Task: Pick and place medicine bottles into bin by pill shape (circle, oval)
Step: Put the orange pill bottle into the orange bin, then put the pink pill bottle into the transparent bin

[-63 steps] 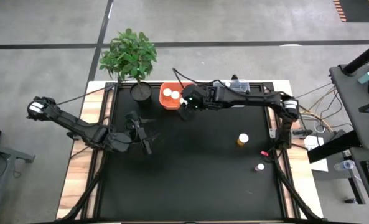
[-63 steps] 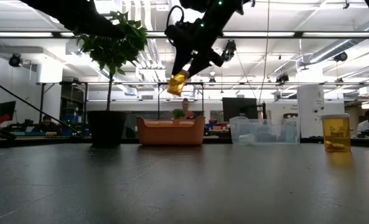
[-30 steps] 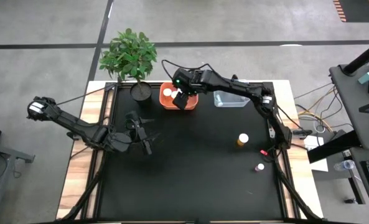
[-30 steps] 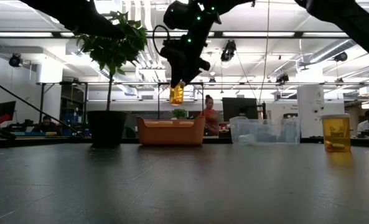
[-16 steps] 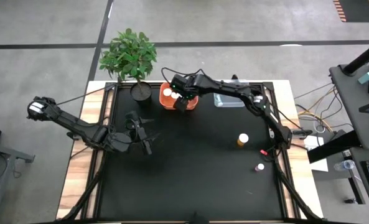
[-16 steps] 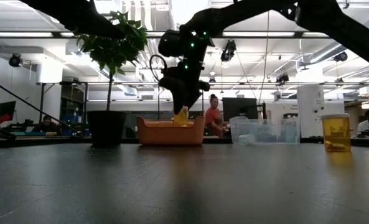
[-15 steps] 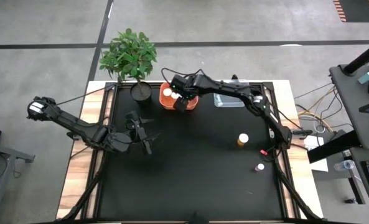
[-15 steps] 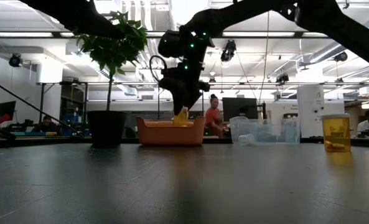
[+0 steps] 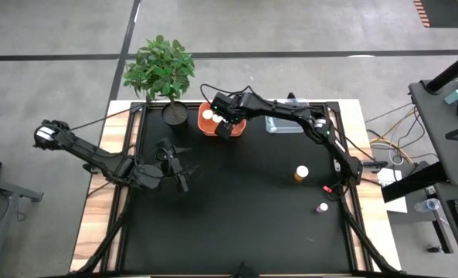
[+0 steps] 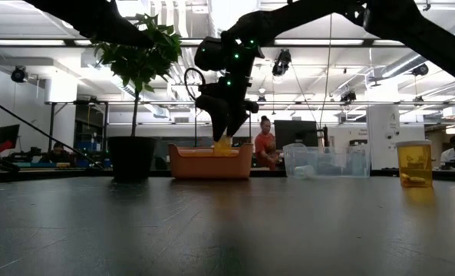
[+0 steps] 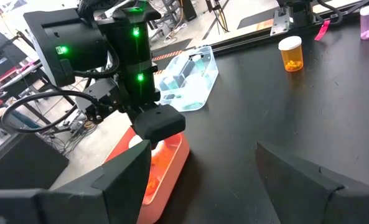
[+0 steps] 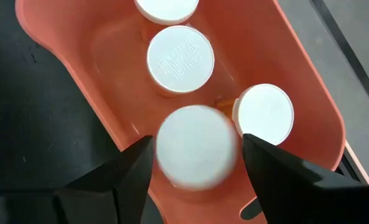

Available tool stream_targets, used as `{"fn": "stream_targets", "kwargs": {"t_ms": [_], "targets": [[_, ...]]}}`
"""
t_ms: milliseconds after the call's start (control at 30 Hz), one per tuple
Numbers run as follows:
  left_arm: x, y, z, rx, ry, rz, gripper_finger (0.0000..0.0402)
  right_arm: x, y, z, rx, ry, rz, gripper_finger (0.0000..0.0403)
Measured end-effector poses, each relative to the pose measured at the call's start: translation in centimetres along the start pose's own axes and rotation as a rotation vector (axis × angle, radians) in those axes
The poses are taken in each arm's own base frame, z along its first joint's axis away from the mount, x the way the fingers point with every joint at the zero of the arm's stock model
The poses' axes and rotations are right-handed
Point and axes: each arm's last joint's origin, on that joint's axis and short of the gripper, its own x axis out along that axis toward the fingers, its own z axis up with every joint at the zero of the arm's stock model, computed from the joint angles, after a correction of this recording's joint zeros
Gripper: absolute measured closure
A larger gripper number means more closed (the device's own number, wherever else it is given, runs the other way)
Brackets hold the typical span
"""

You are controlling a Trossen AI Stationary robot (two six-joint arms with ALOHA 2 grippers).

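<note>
We're looking down on the black table (image 9: 236,216), and the right arm is stretched far across it to the orange bin (image 9: 211,128) at the back edge, just beside the potted plant (image 9: 161,71). Next to the bin on the other side sits a clear bin (image 9: 284,125). The left arm waits low over the table's left side, its left gripper (image 9: 176,166) with fingers spread apart and nothing between them.

Now the action: the right gripper (image 12: 193,171) hangs directly over the orange bin, and from its wrist camera we see a white-capped bottle (image 12: 195,154) between the 2 fingers, blurred, with gaps showing on both sides of the cap. The fingers stand apart from it, not clamped. Below it 3 more white caps (image 12: 180,59) stand upright inside the bin.

From table height we catch the bottle's amber body at the bin's rim, just under the gripper.

Out on the right side, 1 amber bottle (image 9: 301,173) stands alone, with 1 tiny white-capped bottle (image 9: 321,208) nearer the front edge.
</note>
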Motion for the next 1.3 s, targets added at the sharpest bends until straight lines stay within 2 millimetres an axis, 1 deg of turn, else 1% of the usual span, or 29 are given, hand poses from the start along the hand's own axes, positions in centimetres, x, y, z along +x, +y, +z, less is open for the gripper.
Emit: {"fn": "stream_targets", "kwargs": {"t_ms": [267, 367, 633, 800, 900, 1000, 1200, 1300], "targets": [[0.0, -0.1, -0.1, 0.000, 0.003, 0.000, 0.0132, -0.1, -0.1, 0.0, 0.001, 0.002, -0.001, 0.0161], [0.1, -0.1, -0.1, 0.005, 0.003, 0.000, 0.0132, -0.7, -0.1, 0.0, 0.014, -0.001, 0.002, 0.0161], [0.1, -0.1, -0.1, 0.030, 0.004, 0.000, 0.0132, -5.0, 1.2, 0.0, 0.005, -0.060, 0.032, 0.0161], [0.2, -0.2, -0.2, 0.037, 0.007, 0.000, 0.0132, -7.8, 2.7, -0.8, -0.028, -0.058, 0.052, 0.0161], [0.2, -0.3, -0.2, 0.041, 0.011, -0.001, 0.0132, -8.9, 4.1, -1.8, -0.055, -0.027, 0.062, 0.0161], [0.2, -0.2, -0.2, 0.039, 0.009, -0.001, 0.0132, -9.4, 6.1, -2.9, -0.093, 0.009, 0.074, 0.0161], [0.2, -0.2, -0.2, 0.038, 0.009, -0.001, 0.0132, -9.8, 10.5, -5.6, -0.159, 0.064, 0.100, 0.0161], [0.2, -0.2, -0.2, 0.039, 0.009, -0.001, 0.0132, -10.3, 12.2, -6.8, -0.165, 0.097, 0.102, 0.0161]]}}
